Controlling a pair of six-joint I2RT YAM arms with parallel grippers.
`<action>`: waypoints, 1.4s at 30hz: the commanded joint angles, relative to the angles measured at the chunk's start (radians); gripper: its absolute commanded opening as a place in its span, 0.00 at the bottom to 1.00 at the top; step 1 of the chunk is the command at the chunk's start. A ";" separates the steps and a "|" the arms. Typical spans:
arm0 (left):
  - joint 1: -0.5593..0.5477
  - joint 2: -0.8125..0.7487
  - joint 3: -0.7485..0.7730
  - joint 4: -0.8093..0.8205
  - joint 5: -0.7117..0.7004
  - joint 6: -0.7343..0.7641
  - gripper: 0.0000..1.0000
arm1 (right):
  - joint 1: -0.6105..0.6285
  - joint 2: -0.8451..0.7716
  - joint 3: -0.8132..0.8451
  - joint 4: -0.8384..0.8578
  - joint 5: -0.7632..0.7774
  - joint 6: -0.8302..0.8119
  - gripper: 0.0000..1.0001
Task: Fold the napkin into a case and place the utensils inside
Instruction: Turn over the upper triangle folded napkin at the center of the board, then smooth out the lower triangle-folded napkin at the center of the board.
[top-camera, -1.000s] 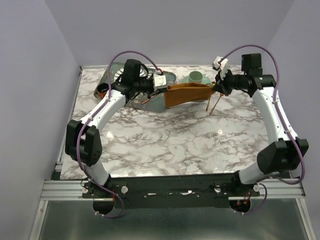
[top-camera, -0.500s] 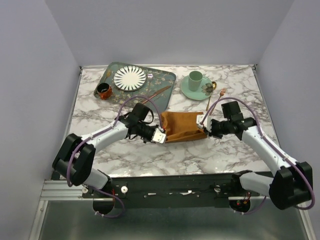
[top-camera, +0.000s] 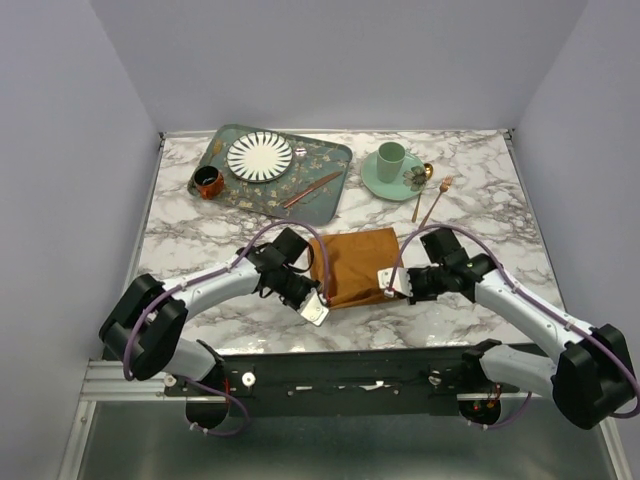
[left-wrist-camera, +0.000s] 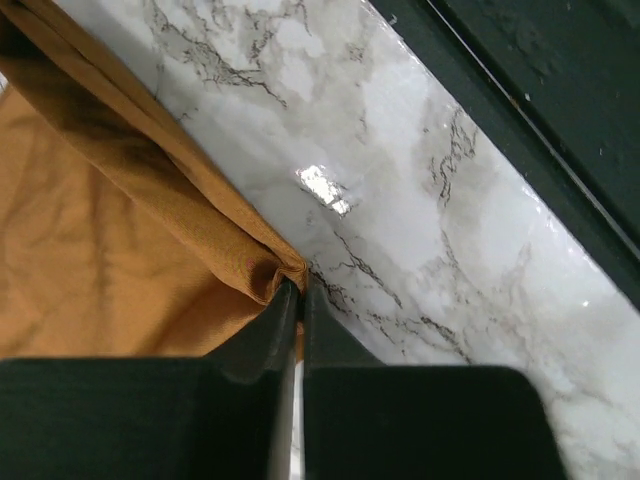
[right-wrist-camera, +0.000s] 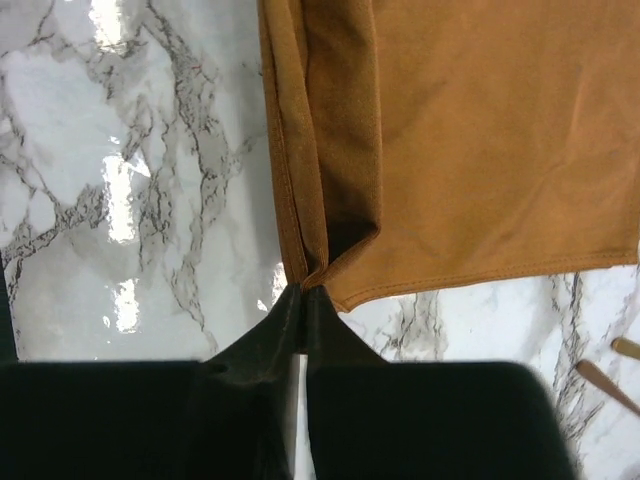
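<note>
The rust-orange napkin (top-camera: 352, 263) lies folded on the marble table (top-camera: 450, 330), near the front middle. My left gripper (top-camera: 318, 297) is shut on its near left corner (left-wrist-camera: 280, 272). My right gripper (top-camera: 388, 288) is shut on its near right corner (right-wrist-camera: 318, 268), where the cloth bunches into folds. The fork (top-camera: 431, 205) and the spoon (top-camera: 421, 183) lie on the table at the back right; their handle ends show in the right wrist view (right-wrist-camera: 610, 375). The straight knife-like piece (top-camera: 312, 189) lies on the green tray (top-camera: 340, 160). No finished case shows.
The patterned green tray at the back left holds a striped white plate (top-camera: 260, 155) and the knife. A small dark orange cup (top-camera: 207, 182) stands by its left end. A mint cup on a saucer (top-camera: 391, 160) stands at the back right.
Both grippers have drawn the napkin from the back of the table, where it hung stretched between them, towards the front and down onto the table. It now lies as a wider folded patch.
</note>
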 joint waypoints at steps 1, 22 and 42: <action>-0.027 -0.065 -0.038 -0.088 -0.045 0.128 0.32 | 0.038 -0.038 -0.006 -0.094 0.029 -0.035 0.68; 0.227 0.134 0.297 0.133 -0.094 -1.042 0.33 | 0.029 0.257 0.264 -0.142 0.086 0.319 0.50; 0.233 0.398 0.344 0.021 -0.307 -1.139 0.33 | 0.032 0.532 0.274 -0.202 0.139 0.396 0.39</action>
